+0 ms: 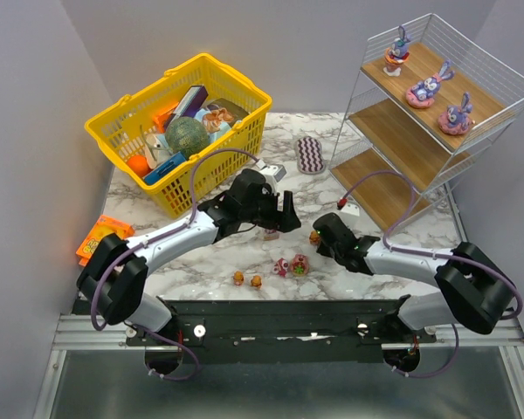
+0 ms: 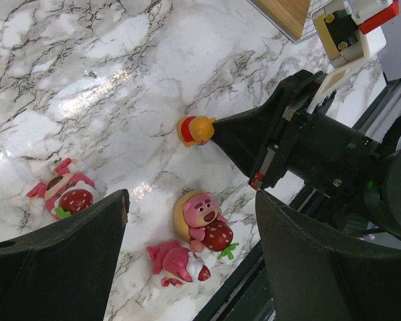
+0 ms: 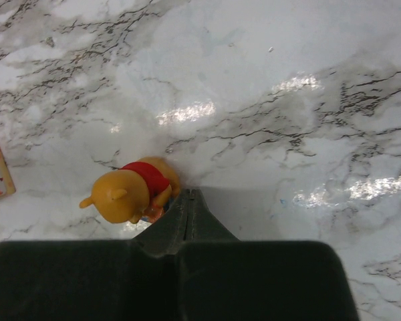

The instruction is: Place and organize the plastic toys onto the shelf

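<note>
The shelf [image 1: 393, 131] stands at the back right with three purple bunnies [image 1: 428, 87] on its top board. My left gripper [image 1: 278, 218] is open and empty above the marble; in the left wrist view it [image 2: 190, 200] hangs over two pink toys [image 2: 200, 217] lying together, with a third pink toy [image 2: 60, 194] off to the left. My right gripper [image 1: 321, 231] is shut and empty. Its tip [image 3: 189, 194] rests against an orange bear [image 3: 130, 190] lying just to its left. Two more orange bears [image 1: 247, 279] sit near the front edge.
A yellow basket [image 1: 113, 131] full of items stands at the back left. A purple zigzag pad [image 1: 310, 154] lies just left of the shelf. A flat orange packet [image 1: 100, 237] lies at the table's left edge.
</note>
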### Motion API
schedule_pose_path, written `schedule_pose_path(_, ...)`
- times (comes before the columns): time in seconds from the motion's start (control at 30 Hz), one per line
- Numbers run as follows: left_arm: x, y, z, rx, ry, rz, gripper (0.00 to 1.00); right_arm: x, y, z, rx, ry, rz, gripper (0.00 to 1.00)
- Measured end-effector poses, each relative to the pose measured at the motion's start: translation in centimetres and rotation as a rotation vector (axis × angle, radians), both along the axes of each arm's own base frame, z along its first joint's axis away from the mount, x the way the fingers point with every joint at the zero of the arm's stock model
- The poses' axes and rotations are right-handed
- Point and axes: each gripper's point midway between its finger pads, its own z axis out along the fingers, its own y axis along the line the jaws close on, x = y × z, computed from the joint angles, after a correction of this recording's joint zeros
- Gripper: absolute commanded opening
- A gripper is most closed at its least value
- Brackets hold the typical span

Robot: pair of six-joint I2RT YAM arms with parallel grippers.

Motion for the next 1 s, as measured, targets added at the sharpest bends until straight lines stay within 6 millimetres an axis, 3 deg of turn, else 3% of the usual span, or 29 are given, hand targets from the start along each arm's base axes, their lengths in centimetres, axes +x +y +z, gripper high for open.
schedule_pose_path(0.23, -0.1, -0.5, -0.8, 0.007, 0.018, -0.001, 0.78, -0.3, 0.9, 0.5, 0.044, 0.004, 0.037, 0.01)
schedule_pose_path(0.37, -0.6, -1.2, -1.2, 0.009, 0.018, -0.017, 0.78, -0.8, 0.3, 1.4, 0.046, 0.004, 0.032, 0.01)
schedule_pose_path(0.43, -0.9, -1.7, -1.4, 0.012, 0.012, -0.026, 0.79, -1.2, -0.3, 2.5, 0.051, -0.003, 0.018, 0.06)
schedule_pose_path(0.8, -1.7, -5.5, -5.6, 0.138, -0.014, 0.024, 0.76, -2.6, -3.1, 13.7, 0.126, -0.166, -0.004, 0.43)
schedule_pose_path(1.0, -1.3, -6.3, -7.3, 0.212, -0.069, 0.101, 0.76, -3.1, -3.5, 18.5, 0.169, -0.253, 0.041, 0.52)
